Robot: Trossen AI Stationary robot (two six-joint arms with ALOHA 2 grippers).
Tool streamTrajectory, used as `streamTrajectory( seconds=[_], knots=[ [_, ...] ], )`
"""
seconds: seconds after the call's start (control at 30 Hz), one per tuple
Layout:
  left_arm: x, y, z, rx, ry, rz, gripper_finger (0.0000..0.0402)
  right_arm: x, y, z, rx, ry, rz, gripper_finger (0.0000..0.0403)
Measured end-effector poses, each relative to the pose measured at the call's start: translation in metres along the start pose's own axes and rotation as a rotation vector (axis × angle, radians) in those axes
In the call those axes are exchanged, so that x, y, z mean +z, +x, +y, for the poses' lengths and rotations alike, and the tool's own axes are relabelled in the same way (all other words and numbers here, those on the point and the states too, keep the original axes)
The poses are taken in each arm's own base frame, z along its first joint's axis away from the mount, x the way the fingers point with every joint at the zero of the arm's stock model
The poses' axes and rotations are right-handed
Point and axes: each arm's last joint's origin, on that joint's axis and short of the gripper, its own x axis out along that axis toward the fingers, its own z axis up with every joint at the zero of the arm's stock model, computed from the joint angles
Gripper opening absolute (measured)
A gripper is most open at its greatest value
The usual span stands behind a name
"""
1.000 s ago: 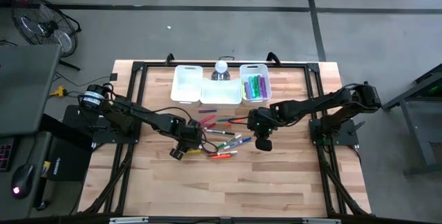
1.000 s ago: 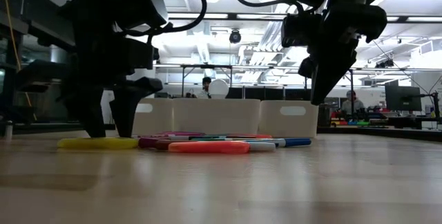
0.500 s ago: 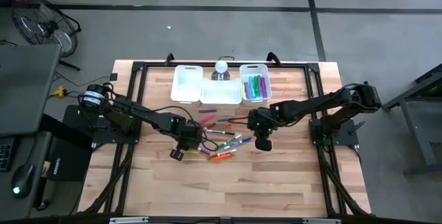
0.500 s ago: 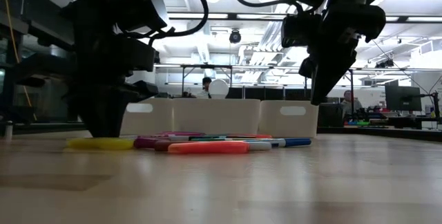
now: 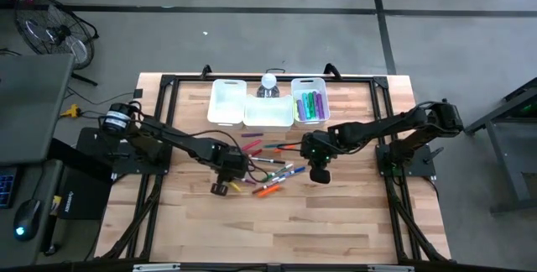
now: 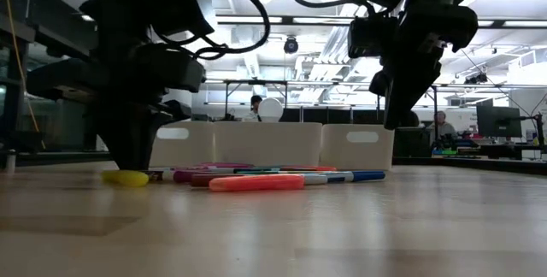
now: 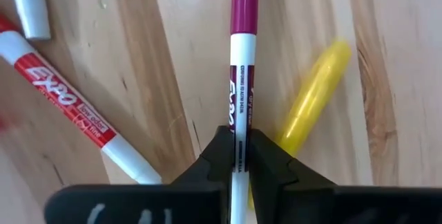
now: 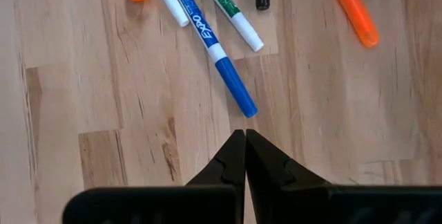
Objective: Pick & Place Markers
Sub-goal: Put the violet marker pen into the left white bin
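My left gripper (image 7: 238, 156) is clamped on the white barrel of a magenta-capped Expo marker (image 7: 242, 51), low on the table, a yellow highlighter (image 7: 312, 99) just beside it. The right gripper (image 8: 244, 148) hangs closed and empty above the blue marker (image 8: 210, 48). My grip sits toward one end, so I reckon the marker may tilt or drag the highlighter as it lifts.

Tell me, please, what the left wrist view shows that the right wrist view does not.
Only the left wrist view shows the left gripper shut on the magenta-capped marker, with a yellow highlighter and a red marker beside it. Only the right wrist view shows the right gripper shut on nothing, above a blue-capped marker and an orange highlighter. Both show the wooden table.
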Motion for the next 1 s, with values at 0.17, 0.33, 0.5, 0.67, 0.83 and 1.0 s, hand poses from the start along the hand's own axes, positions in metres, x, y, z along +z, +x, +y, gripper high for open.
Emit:
streamTrajectory(
  seconds=[0.17,0.33,0.5,0.67,0.83,1.0],
  knots=[
    [0.022,-0.016,0.001,0.031,-0.058,-0.061,0.0014,0.0,0.0,0.0,0.0,-0.003,0.0,0.0],
    [0.038,-0.032,0.001,0.05,-0.147,-0.103,0.0014,0.0,0.0,0.0,-0.008,-0.004,-0.002,0.0],
    [0.044,-0.046,0.007,0.179,-0.269,-0.086,0.0023,0.0,0.0,0.0,-0.009,-0.002,-0.002,0.0],
    [0.035,-0.063,0.029,0.247,-0.4,-0.052,0.0025,0.0,0.0,0.0,-0.011,0.009,0.001,0.0],
    [0.019,-0.09,0.063,0.329,-0.546,-0.075,0.0026,-0.003,0.0,-0.001,-0.02,0.018,0.03,0.0],
    [-0.002,-0.127,0.101,0.449,-0.713,-0.173,0.0027,-0.004,-0.003,-0.001,-0.03,0.02,0.03,0.0]
  ],
)
